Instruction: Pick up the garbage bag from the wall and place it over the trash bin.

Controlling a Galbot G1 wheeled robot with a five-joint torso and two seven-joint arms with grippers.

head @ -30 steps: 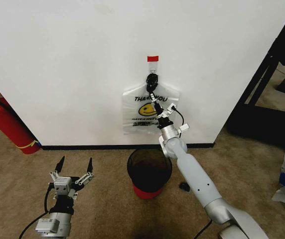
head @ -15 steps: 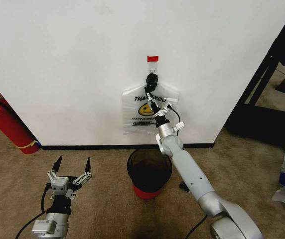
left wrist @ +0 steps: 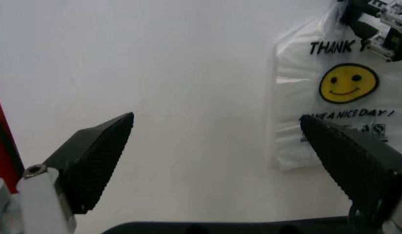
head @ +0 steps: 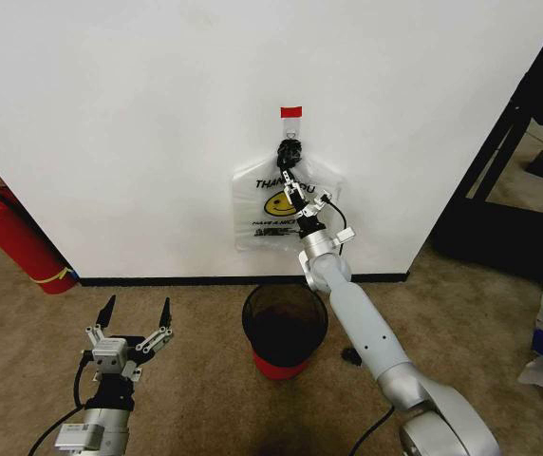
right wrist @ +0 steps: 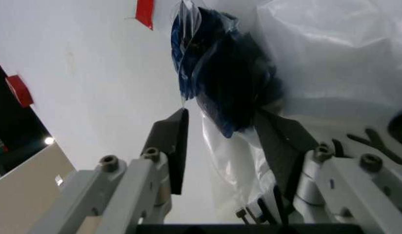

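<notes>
Two grippers show: the right gripper (head: 295, 184) is raised against the wall (head: 139, 123), its fingers closing on either side of the dark bunched top of the garbage bag (head: 281, 214), which hangs from a hook under a red tape tab (head: 291, 112). Directly below stands the trash bin (head: 284, 328) on the carpet. The left gripper (head: 135, 321) waits to the left, fingers wide apart.

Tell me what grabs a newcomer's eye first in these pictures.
The garbage bag with its yellow smiley face hangs on the white wall under a red tape tab. The right gripper reaches up to its bunched dark top, fingers closing on either side. Directly below stands the trash bin; the left gripper hovers open, high over the carpet.
</notes>
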